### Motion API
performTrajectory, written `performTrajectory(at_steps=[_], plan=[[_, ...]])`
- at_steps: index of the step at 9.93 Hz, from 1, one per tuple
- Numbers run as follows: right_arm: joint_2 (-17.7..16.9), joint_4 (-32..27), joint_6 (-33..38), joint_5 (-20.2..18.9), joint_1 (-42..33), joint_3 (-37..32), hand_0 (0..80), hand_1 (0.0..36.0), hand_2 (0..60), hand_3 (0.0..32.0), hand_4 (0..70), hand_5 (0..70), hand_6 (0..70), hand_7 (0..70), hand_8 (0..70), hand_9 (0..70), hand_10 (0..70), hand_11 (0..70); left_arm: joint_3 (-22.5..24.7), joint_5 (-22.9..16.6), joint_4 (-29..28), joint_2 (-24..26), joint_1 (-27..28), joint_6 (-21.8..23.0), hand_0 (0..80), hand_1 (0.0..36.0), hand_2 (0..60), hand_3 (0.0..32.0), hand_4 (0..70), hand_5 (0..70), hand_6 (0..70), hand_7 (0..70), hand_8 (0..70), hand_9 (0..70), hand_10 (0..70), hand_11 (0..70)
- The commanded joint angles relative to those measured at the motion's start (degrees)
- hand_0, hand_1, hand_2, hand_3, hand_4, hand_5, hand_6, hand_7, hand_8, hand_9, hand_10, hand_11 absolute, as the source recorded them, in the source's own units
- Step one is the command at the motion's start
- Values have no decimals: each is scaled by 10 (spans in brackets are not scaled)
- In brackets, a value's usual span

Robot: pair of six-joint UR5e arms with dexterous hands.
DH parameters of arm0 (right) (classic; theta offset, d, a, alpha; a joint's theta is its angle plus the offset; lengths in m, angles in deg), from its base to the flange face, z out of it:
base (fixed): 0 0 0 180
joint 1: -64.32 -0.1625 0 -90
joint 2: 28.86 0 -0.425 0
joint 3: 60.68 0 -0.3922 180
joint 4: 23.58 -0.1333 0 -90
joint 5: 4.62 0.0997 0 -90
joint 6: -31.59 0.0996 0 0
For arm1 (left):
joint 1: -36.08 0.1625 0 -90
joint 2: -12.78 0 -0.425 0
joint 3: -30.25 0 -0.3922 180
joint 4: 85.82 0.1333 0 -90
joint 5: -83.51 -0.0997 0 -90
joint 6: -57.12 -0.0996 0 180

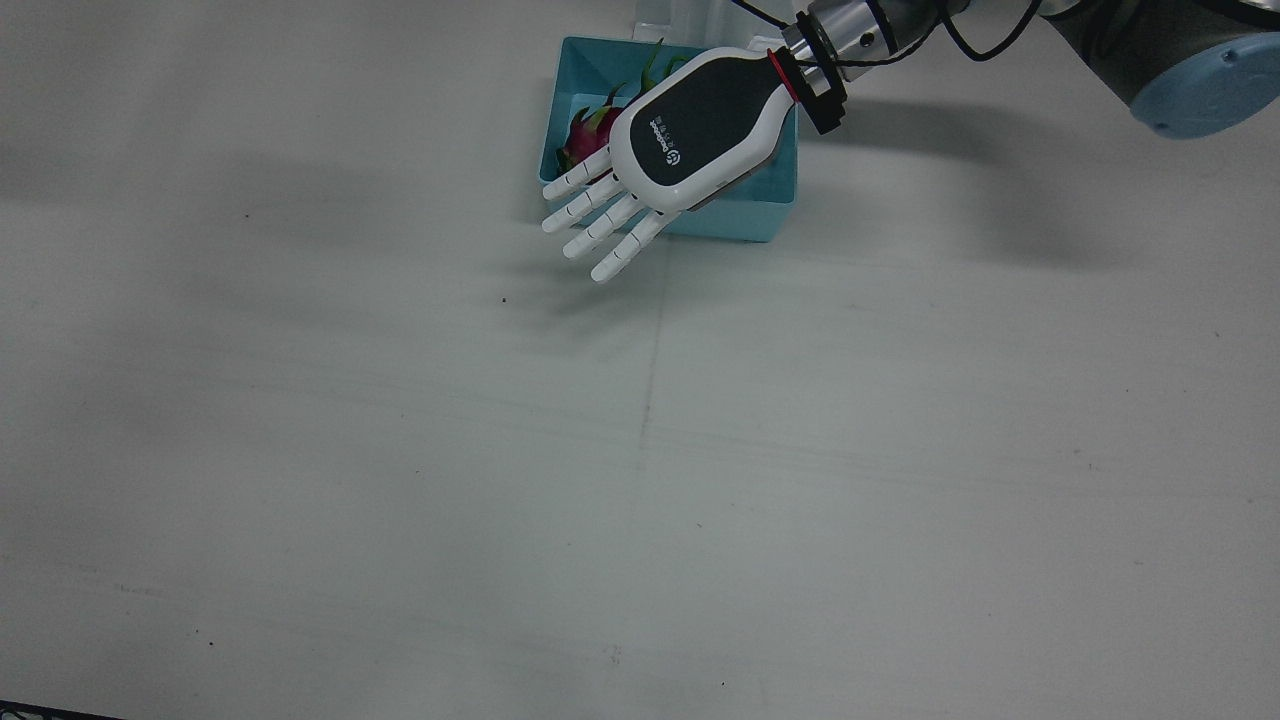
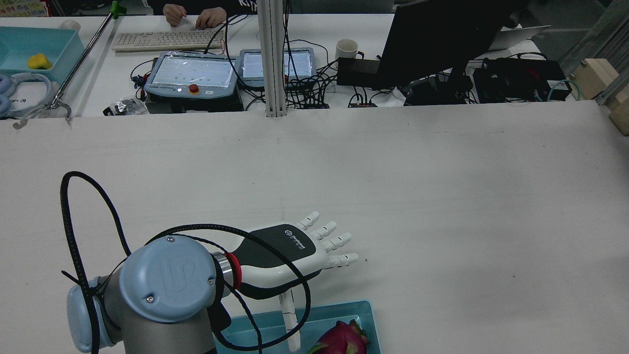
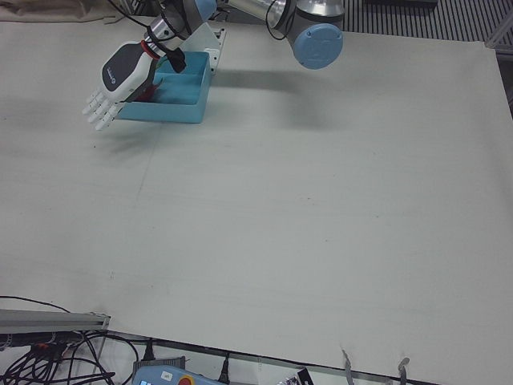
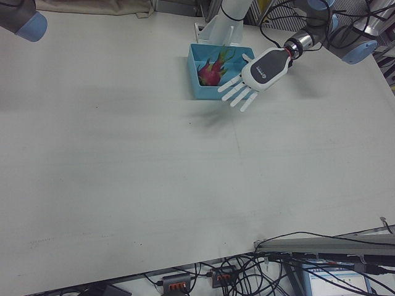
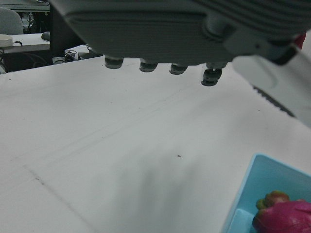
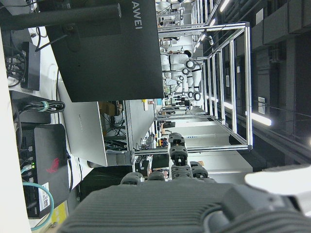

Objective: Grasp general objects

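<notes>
- Tabletop (image 1: 400, 450) before you is a bare white sheet with faint seams; beyond its far edge in the rear view sit a keyboard (image 2: 167, 39), two teach pendants (image 2: 191, 73), a mug (image 2: 347, 49) and a dark monitor (image 2: 442, 39), with a person's hands (image 2: 194, 17) at the keyboard.
- Your left hand (image 1: 690, 130) hovers palm-down over the near corner of the teal bin (image 1: 745, 215), fingers (image 1: 590, 215) spread flat past its rim, holding nothing.
- Dragon fruit (image 4: 210, 72) lies inside that bin, partly hidden under the hand from above.
- Your right hand (image 6: 184, 204) shows only in its own camera, raised toward the room; it is open and empty.
</notes>
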Motion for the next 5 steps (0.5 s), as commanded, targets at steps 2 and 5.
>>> performTrajectory(at_steps=[2,5], plan=[[0,0,0,0,0,0,0,0,0,0,0,0,0,0,0,0,0,0,-14,3,-61,-17,-79,41,456,35,0,0,0,0,0,76,0,1,0,0],[0,0,-1,0,0,1,0,0,0,0,0,0,0,0,0,0,0,0,-45,4,-99,-16,-120,86,458,41,0,0,0,0,0,65,0,0,0,0]])
